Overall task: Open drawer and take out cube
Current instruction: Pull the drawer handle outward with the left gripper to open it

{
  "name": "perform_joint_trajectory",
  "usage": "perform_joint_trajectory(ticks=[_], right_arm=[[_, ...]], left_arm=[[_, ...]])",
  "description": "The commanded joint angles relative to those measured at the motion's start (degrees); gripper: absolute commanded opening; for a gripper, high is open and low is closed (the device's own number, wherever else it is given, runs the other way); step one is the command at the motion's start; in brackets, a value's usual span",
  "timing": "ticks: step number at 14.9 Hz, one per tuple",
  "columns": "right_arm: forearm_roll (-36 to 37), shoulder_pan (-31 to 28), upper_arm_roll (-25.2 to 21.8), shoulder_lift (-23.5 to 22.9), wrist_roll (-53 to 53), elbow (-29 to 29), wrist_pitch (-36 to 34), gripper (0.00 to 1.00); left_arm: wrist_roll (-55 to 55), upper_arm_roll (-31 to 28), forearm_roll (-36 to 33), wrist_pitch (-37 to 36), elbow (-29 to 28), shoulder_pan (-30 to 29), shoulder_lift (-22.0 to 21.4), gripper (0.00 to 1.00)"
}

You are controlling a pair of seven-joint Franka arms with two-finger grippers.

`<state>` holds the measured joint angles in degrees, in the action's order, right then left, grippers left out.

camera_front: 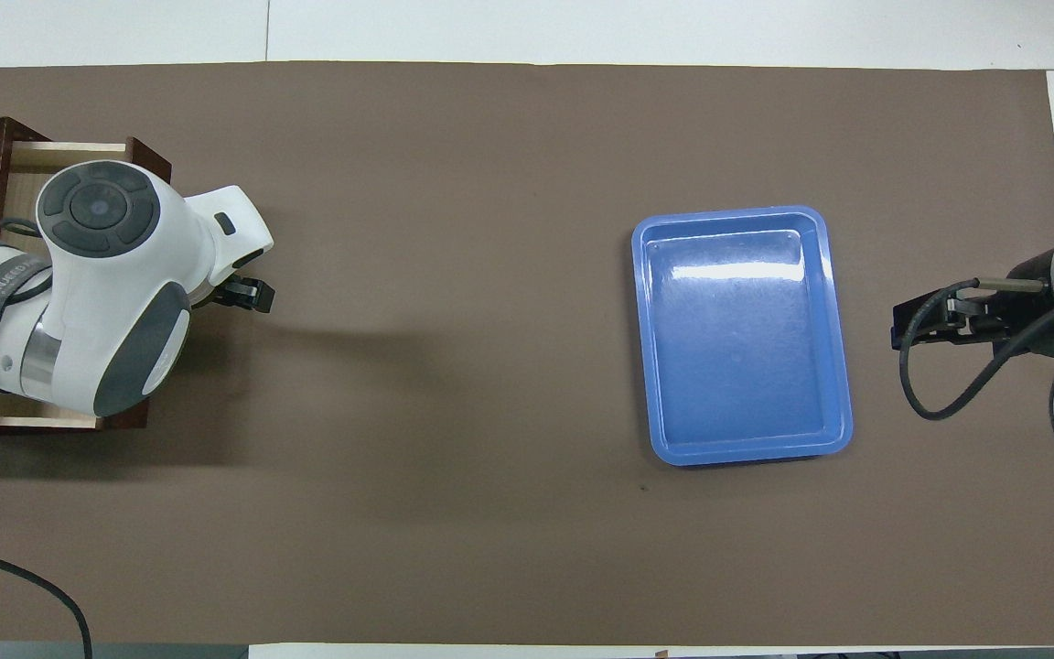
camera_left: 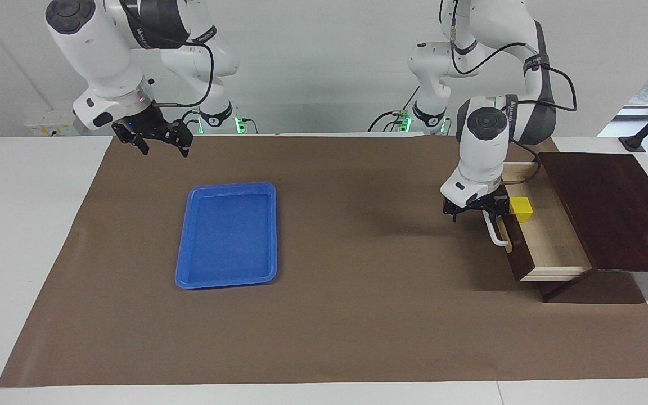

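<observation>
1. The left gripper (camera_left: 475,211), fingers spread, hovers at the white bar handle (camera_left: 491,231) of the dark reddish-brown wooden drawer (camera_left: 549,242), which stands pulled out of its dark wooden box (camera_left: 611,216).
2. A small bright yellow cube (camera_left: 521,208) sits inside the drawer's pale interior, just beside the gripper.
3. The right gripper (camera_left: 158,140), also spread and empty, waits raised over the brown mat (camera_left: 358,315) on the desk, near the blue plastic tray (camera_left: 227,235).
</observation>
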<state>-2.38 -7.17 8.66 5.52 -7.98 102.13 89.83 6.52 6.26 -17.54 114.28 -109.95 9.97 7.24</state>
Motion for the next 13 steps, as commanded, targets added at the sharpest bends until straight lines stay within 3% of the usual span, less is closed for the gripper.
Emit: perform_joint_trajectory(ticks=[1, 5, 9, 13], right_arm=[[-1.04, -0.39, 0.22, 1.51, -0.81, 1.76, 0.96, 1.00], [-1.13, -0.74, 0.22, 1.43, -0.72, 1.58, 0.78, 1.00], [-1.13, -0.74, 0.22, 1.34, -0.72, 1.41, 0.69, 1.00], [-1.13, -0.56, 0.22, 1.42, -0.81, 1.49, 0.69, 1.00]], left_arm=[[0.34, -0.55, 5.30, -8.00, 6.83, 1.63, -0.56, 1.00], [5.23, -1.78, 11.64, -15.22, 13.09, -0.56, -3.54, 1.00], [12.71, -2.05, 14.11, -16.36, 12.83, -7.93, -6.80, 1.00], [27.46, -2.05, 15.16, -15.67, 11.61, -14.97, -7.59, 1.00]])
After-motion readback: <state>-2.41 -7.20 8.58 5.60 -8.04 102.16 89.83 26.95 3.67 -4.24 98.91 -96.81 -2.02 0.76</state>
